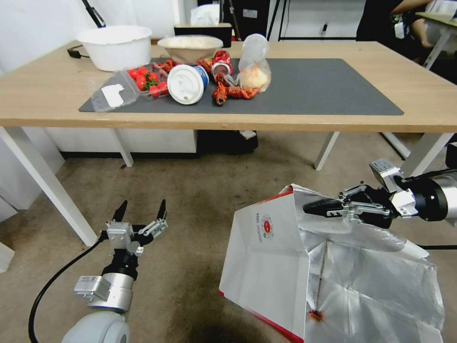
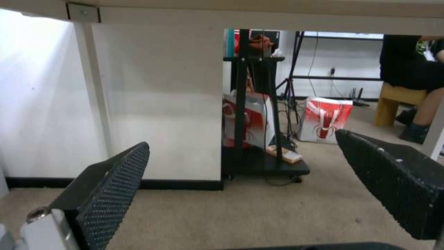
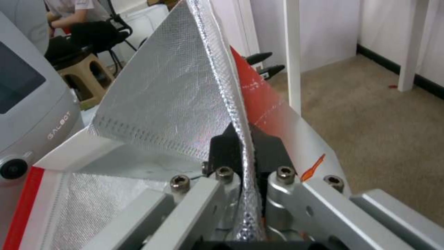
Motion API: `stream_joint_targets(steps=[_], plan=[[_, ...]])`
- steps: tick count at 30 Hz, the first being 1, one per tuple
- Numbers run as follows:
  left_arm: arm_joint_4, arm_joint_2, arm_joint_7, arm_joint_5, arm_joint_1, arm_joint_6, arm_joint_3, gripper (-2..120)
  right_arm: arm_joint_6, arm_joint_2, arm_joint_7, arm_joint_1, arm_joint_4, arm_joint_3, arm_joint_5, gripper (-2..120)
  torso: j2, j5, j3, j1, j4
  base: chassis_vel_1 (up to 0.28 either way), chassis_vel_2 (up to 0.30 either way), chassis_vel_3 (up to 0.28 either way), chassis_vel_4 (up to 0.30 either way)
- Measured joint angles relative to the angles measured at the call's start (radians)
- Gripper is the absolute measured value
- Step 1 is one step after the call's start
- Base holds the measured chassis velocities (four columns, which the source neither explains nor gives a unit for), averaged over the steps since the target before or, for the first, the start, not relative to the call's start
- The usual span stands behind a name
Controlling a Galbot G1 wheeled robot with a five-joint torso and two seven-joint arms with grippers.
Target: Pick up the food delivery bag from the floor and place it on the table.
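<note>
**Ana:** Worn brownish floor runs under the long light-wood table, whose grey mat is crowded at its left end: a white bowl, a box of cherry tomatoes, a lidded cup, crayfish and a small clear bag of food. How do we do this lift well?

**Ben:** Go left to right. The left gripper hangs low over the floor beside the table's left leg, fingers spread wide, holding nothing. It is well apart from the load, so leave it parked.

**Ana:** And the food delivery bag?

**Ben:** Right of centre, down near the floor in front of the table, tilted, mouth open, foil lining showing. Whether its base touches the carpet I cannot tell. The right gripper is clamped on the top rim; the wrist camera shows the foil seam pinched between the pads.

**Ana:** One thin edge, then.

**Ben:** My worry exactly. I judge that foil could slip or tear, and the bag will likely swing from one corner. Raise it slowly and straight until the bottom clears the tabletop edge, then carry it forward.

**Ana:** Set it where?

**Ben:** The bare right half of the mat, away from the food.
</note>
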Motion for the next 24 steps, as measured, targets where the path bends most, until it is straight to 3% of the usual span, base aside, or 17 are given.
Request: stream_joint_targets(steps=[24], plan=[[-0.001,0.000,0.000,-0.002,0.000,0.000,0.000,100,0.001,0.005,-0.007,-0.001,-0.004,-0.002,-0.009,0,0.095,0.0000,0.068,0.027,0.0000,0.000,0.000,0.000,0.000]])
